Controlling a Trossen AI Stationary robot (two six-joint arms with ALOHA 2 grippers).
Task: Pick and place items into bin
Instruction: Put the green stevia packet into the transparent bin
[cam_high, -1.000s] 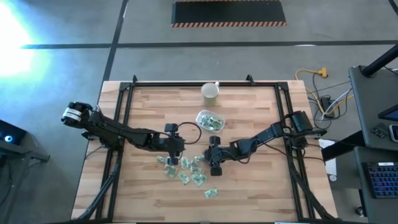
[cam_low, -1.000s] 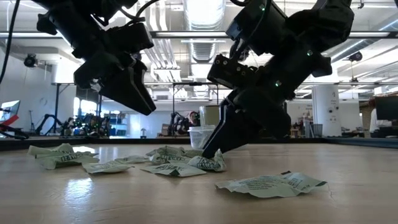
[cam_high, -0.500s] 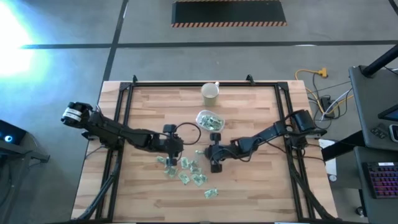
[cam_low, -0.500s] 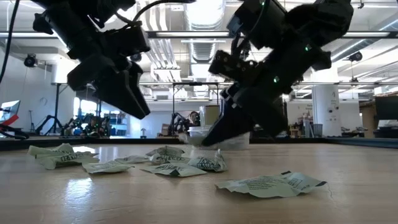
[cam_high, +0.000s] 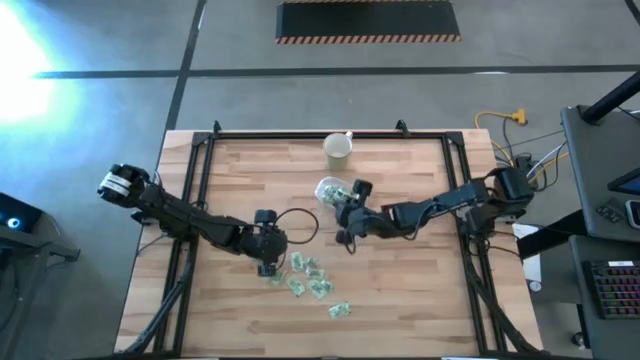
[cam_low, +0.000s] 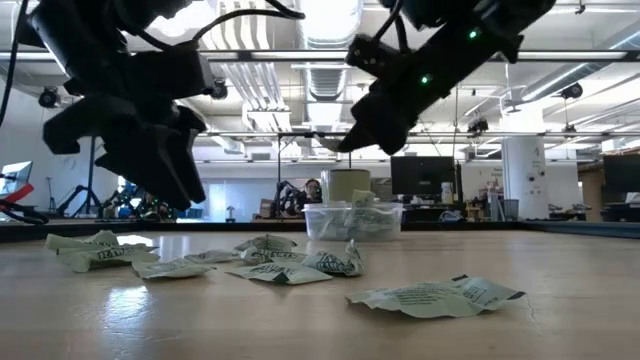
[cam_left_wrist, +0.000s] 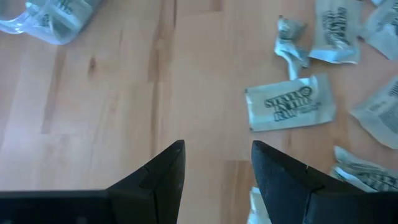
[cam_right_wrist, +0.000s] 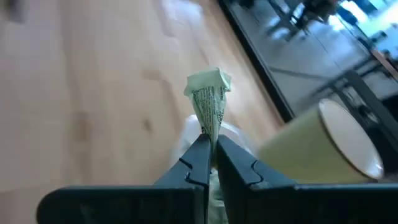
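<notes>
At frame centre the right gripper (cam_high: 343, 194) hung over the clear bin (cam_high: 329, 190), fingers clenched on a packet (cam_right_wrist: 210, 99), while the left gripper (cam_high: 266, 266) spread its fingers above the counter (cam_high: 400, 290).

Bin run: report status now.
Right gripper shut on a packet, over the bin. Left gripper open, above loose packets. Cup clear beyond the bin.
</notes>
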